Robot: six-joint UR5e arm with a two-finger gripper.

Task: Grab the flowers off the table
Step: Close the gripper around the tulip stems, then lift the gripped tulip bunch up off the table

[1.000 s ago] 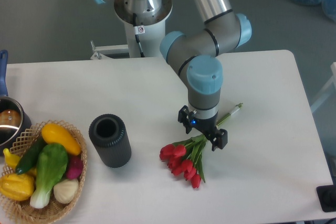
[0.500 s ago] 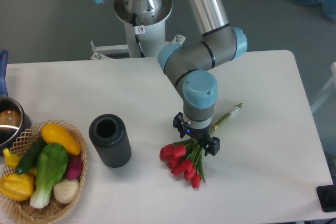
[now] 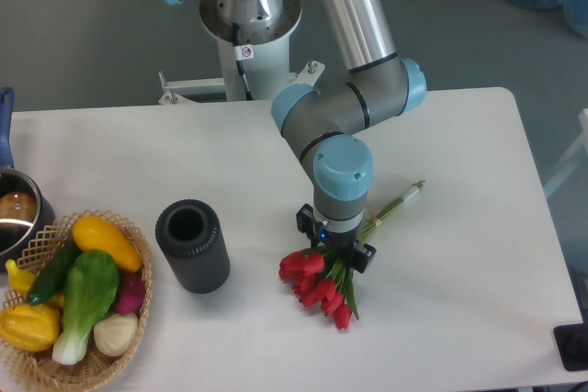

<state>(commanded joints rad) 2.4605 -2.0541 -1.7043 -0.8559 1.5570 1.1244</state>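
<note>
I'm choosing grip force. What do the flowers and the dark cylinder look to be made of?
The flowers look artificial, probably plastic or fabric: uniformly bright red petals, stiff green stems. The dark cylinder looks like matte black plastic or rubber: a dull surface without glare. The hand sits over the stems.

Red flowers [image 3: 317, 286] w/ green stems, white table [image 3: 459, 273], black cylinder [image 3: 192, 246].

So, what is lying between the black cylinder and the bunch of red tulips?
Nothing: in the fixed camera view only bare white table separates the black cylinder from the red tulips.
</note>
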